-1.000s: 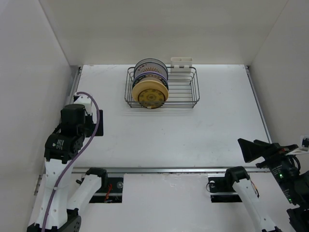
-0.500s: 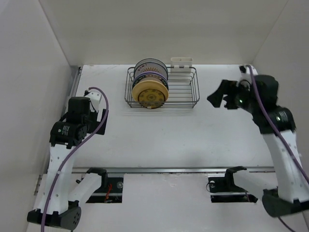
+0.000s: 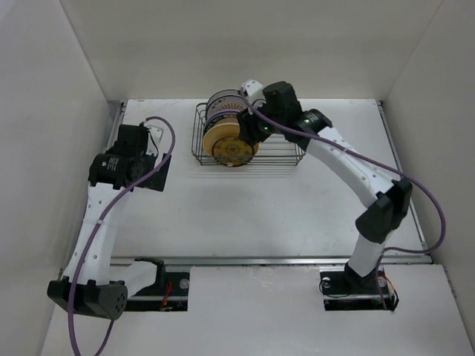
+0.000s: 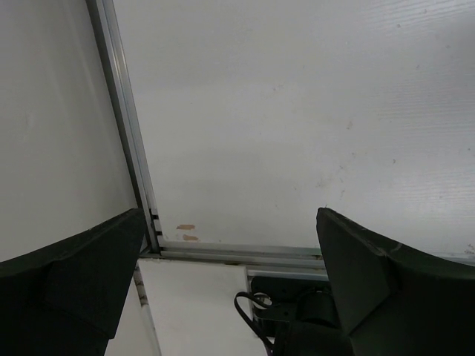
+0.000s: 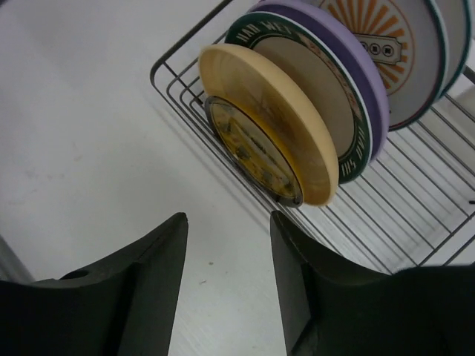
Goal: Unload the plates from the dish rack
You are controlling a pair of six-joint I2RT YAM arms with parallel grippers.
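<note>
Right gripper [image 5: 228, 226], jaws apart and empty, hovers just before the dish rack [image 3: 286, 152] and its plates [image 5: 274, 111], whose rim markings are visible; left gripper [image 4: 230, 222], jaws wide apart, is well left of the rack.

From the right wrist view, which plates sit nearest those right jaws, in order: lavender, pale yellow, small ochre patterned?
1. Small ochre patterned plate, frontmost, facing the jaws.
2. Pale yellow plate, just behind it.
3. Lavender plate, farther back.
</note>
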